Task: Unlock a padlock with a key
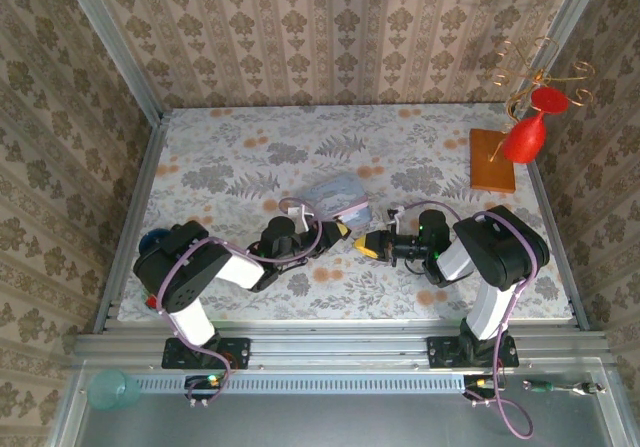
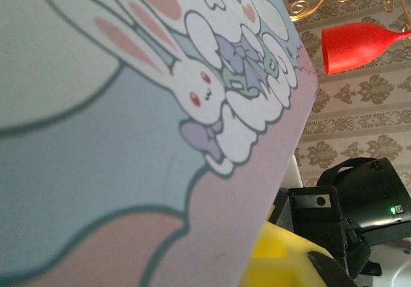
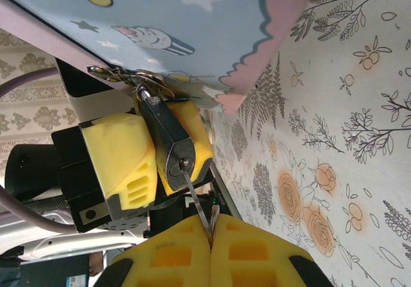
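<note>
Pastel tin [image 1: 335,193], contents hidden | left pincer [image 3: 164,151] clamps padlock [image 3: 166,130] | right pincer [image 3: 210,237] pinches key [image 3: 198,200], tip touching padlock

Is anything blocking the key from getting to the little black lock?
Nothing visible is in the way. The key, pinched in the right pincer, has its tip right at the keyhole of the padlock.

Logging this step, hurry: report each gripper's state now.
Left gripper: closed on the padlock.
Right gripper: closed on the key, blade at the padlock's keyhole.
</note>
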